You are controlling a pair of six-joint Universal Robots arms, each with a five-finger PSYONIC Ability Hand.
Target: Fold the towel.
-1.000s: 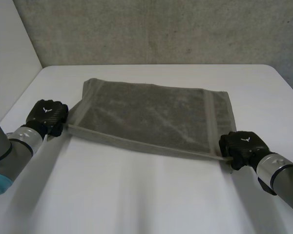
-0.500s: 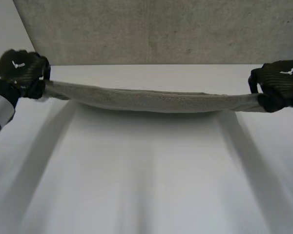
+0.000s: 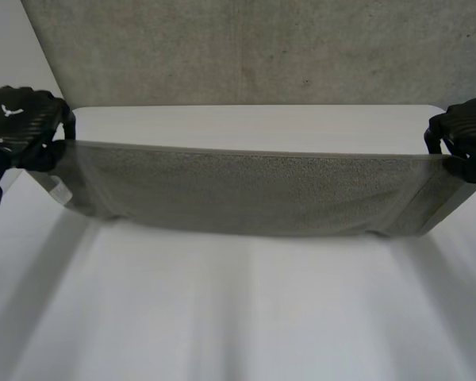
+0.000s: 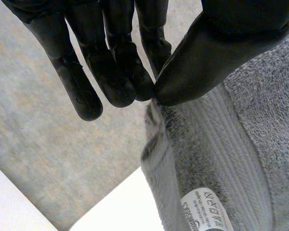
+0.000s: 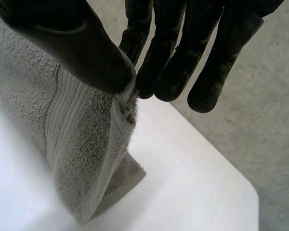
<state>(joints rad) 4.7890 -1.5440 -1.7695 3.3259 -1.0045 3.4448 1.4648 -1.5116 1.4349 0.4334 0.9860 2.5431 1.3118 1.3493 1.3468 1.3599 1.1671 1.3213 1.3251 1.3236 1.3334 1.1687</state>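
- Lifted off the table (image 3: 238,317), where it lay flat a second ago, the towel (image 3: 246,190) now hangs as a broad sheet between the two hands; half a second ago it was only a thin sagging band.
- Both hands sit a little farther out to the sides than half a second ago, and the towel's top edge now runs straight and taut between them.
- Left hand (image 3: 24,127): up in the air at the left side of the table, clamped on the towel's upper left corner.
- In the left wrist view its thumb (image 4: 207,53) presses the corner against the tips of the straight fingers (image 4: 111,77), so the cloth is pinched between them.
- Below that pinch the towel's striped border hangs down, with a white label (image 4: 204,211) sewn on lower down.
- Right hand (image 3: 468,139): raised at the right side, about level with the left hand, clamped on the upper right corner.
- In the right wrist view its thumb and fingers meet on the very corner of the cloth, the outer fingers straight and off the towel.
- From that corner the towel falls to the table, where its lower end rests in a small fold.
- In the head view the lower edge hangs just at the table, with both bottom corners slanting inward.
- Behind the table stands a grey concrete wall (image 3: 246,48).
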